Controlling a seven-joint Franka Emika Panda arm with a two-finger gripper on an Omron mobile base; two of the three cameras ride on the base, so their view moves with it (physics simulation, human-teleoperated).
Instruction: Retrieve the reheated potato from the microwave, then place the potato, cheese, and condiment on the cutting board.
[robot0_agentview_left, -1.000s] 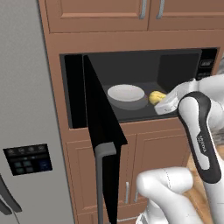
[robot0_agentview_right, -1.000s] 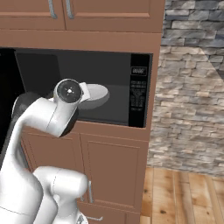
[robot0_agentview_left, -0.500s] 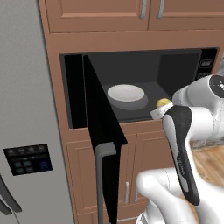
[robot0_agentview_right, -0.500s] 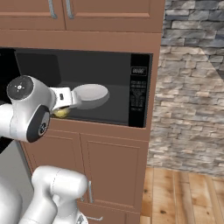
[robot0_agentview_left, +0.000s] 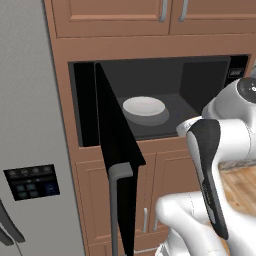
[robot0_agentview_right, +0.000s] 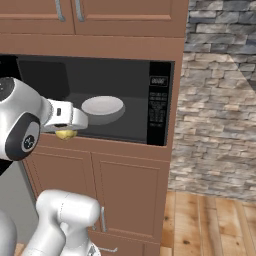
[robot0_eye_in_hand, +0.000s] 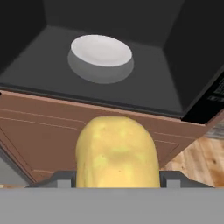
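Microwave (robot0_agentview_left: 165, 100) sits open just ahead of the end effector, built into brown cabinetry — cavity dark, control panel (robot0_agentview_right: 159, 102) on its right edge. Its door (robot0_agentview_left: 117, 150) is swung out toward the camera, off to the end effector's left in the left base view, grey bar handle (robot0_agentview_left: 120, 200) at the free edge. A grey fridge panel (robot0_agentview_left: 30, 125) stands further left of that. Stone wall (robot0_agentview_right: 220, 90) and wood floor (robot0_agentview_right: 210, 220) lie well to the right in the right base view.

White plate (robot0_eye_in_hand: 101, 50) rests on the microwave floor, beyond the end effector and inside the cavity; nothing on it.

End effector (robot0_agentview_right: 66, 133) hangs outside the cavity, in front of the lower front edge of the microwave, above the cabinet doors (robot0_agentview_right: 100, 195). It's clamped on the potato (robot0_eye_in_hand: 116, 151) — in the hand view the yellow lump sits between the two finger tips, touching both. In the right base view the potato (robot0_agentview_right: 65, 134) shows just below the white hand, clear of the microwave opening and near the cabinet face.
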